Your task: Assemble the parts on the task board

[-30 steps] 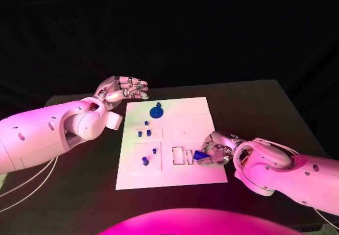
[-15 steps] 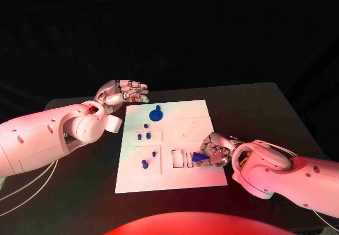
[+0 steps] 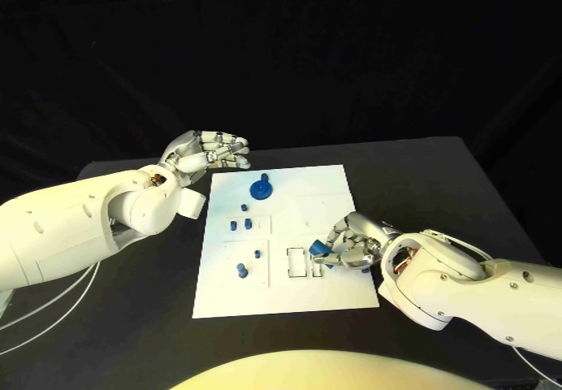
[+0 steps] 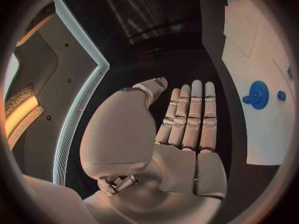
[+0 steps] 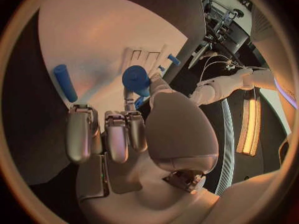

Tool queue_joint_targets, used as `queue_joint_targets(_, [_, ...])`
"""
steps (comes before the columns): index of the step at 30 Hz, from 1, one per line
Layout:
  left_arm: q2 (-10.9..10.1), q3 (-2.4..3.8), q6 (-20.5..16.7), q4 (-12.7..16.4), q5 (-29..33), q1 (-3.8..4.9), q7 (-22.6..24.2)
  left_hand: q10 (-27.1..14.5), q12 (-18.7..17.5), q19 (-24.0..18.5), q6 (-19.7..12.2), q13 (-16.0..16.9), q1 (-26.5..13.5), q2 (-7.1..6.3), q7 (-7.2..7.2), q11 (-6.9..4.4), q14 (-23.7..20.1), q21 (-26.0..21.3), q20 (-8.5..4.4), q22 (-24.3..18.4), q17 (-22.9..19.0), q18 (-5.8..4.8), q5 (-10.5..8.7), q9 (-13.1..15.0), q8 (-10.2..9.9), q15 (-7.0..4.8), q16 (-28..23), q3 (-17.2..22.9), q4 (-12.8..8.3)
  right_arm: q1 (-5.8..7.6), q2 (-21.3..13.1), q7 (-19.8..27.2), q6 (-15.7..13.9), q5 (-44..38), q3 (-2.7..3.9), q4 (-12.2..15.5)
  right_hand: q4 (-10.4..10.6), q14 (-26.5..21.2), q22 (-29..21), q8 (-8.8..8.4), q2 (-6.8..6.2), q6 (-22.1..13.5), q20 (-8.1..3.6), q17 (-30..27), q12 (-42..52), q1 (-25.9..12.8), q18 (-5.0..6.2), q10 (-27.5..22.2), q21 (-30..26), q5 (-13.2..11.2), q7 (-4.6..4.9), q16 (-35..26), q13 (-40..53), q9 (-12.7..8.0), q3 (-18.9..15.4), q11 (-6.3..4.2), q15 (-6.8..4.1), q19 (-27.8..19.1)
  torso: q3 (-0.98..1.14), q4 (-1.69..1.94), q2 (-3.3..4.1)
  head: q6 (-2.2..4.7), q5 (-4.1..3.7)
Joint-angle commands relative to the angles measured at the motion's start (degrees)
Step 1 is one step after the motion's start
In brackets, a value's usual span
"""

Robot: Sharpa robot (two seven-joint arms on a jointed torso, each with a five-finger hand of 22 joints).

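Table: black, carrying the board in its middle.
Board: white plate, long side running away from the robot, with shallow rectangular recesses on its near half.
Left arm: comes in from the left and lies beside the board's left edge.
Right arm: comes in from the right, its wrist over the board's near right corner.
Left hand: hovers off the board's far left corner, holds nothing; the wrist view shows its fingers laid out straight side by side, apart from the thumb.
Right hand: over the near right part of the board, just beside the slot recesses, fingers curled round a blue part.
Held part: small and blue, pinched at the fingertips, over the board by the slots; in the right wrist view it looks like a rounded blue piece at the thumb tip.
Gear: blue toothed disc with a knob, on the far half of the board, well apart from both hands.
Pegs: short blue pieces standing in the recess left of centre.
Near pegs: more small blue pieces in the near left recess.
Cylinder: blue rod lying on the board, seen from the right wrist, apart from the fingers.
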Motion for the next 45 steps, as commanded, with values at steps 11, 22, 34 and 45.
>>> queue_joint_targets(11, [0.22, 0.04, 1.04, 0.25, 0.30, -0.01, 0.62, -0.52, 0.32, 0.58, -0.23, 0.06, 0.05, 0.04, 0.07, 0.05, -0.37, -0.43, 0.04, -0.10, 0.09, 0.69, -0.17, 0.08, -0.36, 0.13, -0.22, -0.13, 0.05, -1.23, 5.17, 0.29, 1.31, 4.21, -0.27, -3.25, -0.04, 5.87, 12.45, 3.48, 1.52, 3.20, -0.59, 15.06, 0.44, -6.01, -1.06, 4.09, 0.59, 0.11, -2.89, 0.18, 12.28, 0.29, 0.96, -0.81, -0.65, 3.29, 0.03, 0.00, 0.01, -0.49, 0.63])
queue_joint_targets(22, [0.24, 0.05, 1.22, 0.29, 0.27, -0.01, 0.46, -0.52, 0.32, 0.58, -0.23, 0.06, 0.05, 0.04, 0.07, 0.05, -0.37, -0.43, 0.04, -0.10, 0.09, 0.69, -0.17, 0.08, -0.36, 0.13, -0.22, -0.13, 0.05, -1.83, 7.88, -0.65, 1.26, 2.01, -0.31, -5.63, -0.23, 5.87, 12.50, 3.64, 1.23, 3.19, -0.64, 15.06, 0.50, -5.89, -1.09, 4.14, 0.80, 0.13, -2.98, 0.18, 12.35, 0.34, 1.07, -0.89, -0.72, 3.34, 0.03, 0.00, 0.08, -0.53, 0.86])
queue_joint_targets(34, [0.19, 0.05, 1.20, 0.34, 0.04, 0.00, 0.21, -0.56, 0.35, 0.67, -0.23, 0.07, 0.13, 0.15, 0.09, 0.07, -0.41, -0.60, 0.05, -0.21, 0.17, 0.70, -0.17, 0.10, -0.35, 0.14, -0.25, -0.17, 0.10, -2.15, 9.03, -0.95, 0.48, 0.15, -0.30, -6.48, -0.01, 5.87, 12.44, 3.89, 0.76, 3.09, -0.70, 15.06, 0.25, -6.95, -1.05, 4.02, 0.57, 0.12, -2.97, 0.18, 12.18, 0.38, 0.96, -0.91, -0.76, 3.28, 0.03, -0.02, 0.04, -0.72, 1.39])
queue_joint_targets(45, [0.10, 0.05, 1.06, 0.37, -0.39, 0.00, 0.10, -0.57, 0.35, 0.68, -0.23, 0.08, 0.16, 0.21, 0.09, 0.07, -0.41, -0.62, 0.05, -0.23, 0.19, 0.70, -0.16, 0.11, -0.35, 0.14, -0.26, -0.16, 0.10, -2.17, 9.18, -1.88, 1.42, -1.10, -0.29, -6.88, 0.05, 5.87, 12.35, 5.51, -0.99, 2.31, -0.71, 15.06, -0.54, -15.97, -0.99, 3.72, 0.24, 0.01, -2.95, 0.18, 11.84, 0.68, -2.00, -0.87, -0.74, 3.15, 0.03, -0.07, 0.02, -0.54, 1.38])
